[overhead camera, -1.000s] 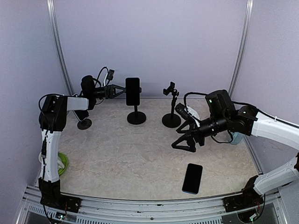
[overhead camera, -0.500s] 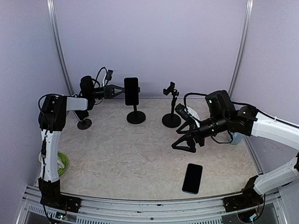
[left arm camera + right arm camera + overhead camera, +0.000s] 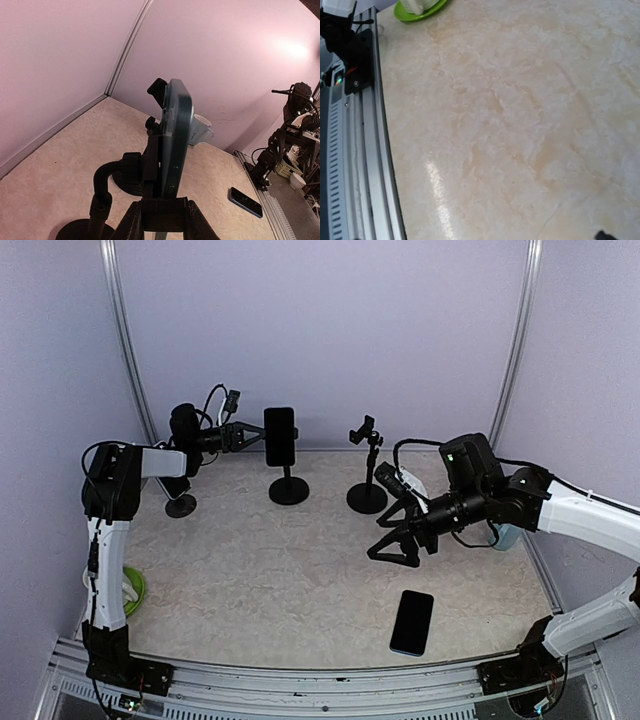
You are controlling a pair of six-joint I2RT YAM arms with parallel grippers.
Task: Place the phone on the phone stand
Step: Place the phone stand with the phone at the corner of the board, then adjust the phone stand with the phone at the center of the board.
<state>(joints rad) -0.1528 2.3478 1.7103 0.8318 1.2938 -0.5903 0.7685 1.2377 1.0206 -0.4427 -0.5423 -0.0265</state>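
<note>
A dark blue phone (image 3: 280, 436) (image 3: 177, 135) stands upright in the cradle of a black phone stand (image 3: 289, 490) at the back of the table. My left gripper (image 3: 256, 437) (image 3: 164, 212) reaches in from the left and is at the phone's left edge, with its jaws partly open. A second dark phone (image 3: 412, 622) (image 3: 246, 201) lies flat near the front right. My right gripper (image 3: 380, 538) hovers open above the table's middle right, holding nothing. In the right wrist view its fingers are all but out of frame.
A second black stand (image 3: 367, 480) with a small clamp stands right of the first. Another round black base (image 3: 181, 505) (image 3: 80, 230) with a bent arm sits at the far left. A green plate (image 3: 133, 590) (image 3: 420, 7) lies front left, and a white cup (image 3: 202, 132) at the right wall.
The phone, its stand and my left gripper have shifted slightly to the left. The right arm has not moved.
</note>
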